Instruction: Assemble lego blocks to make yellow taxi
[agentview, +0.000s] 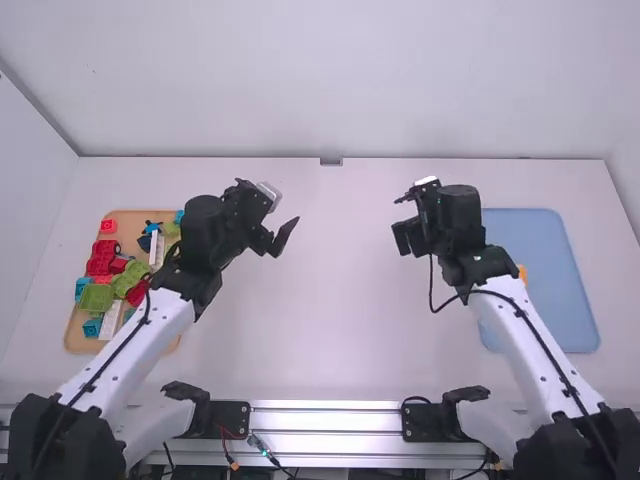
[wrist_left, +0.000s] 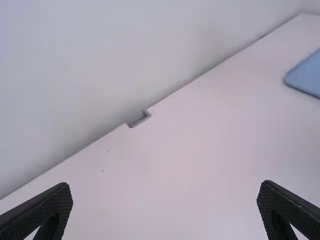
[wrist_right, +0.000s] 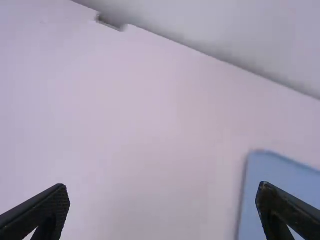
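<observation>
Blocks (agentview: 103, 250), likely light, stiff and slick, best pinched by opposite flat sides, crowd a tan tray (agentview: 127, 215) on the counter (agentview: 340, 330), outboard of the spread, empty left jaws, while the right jaws also stand wide apart.

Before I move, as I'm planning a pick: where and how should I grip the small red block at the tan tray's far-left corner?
I'd take the small red block from above, by its left and right sides: no block crowds them, while a larger red block sits by its near side.
</observation>
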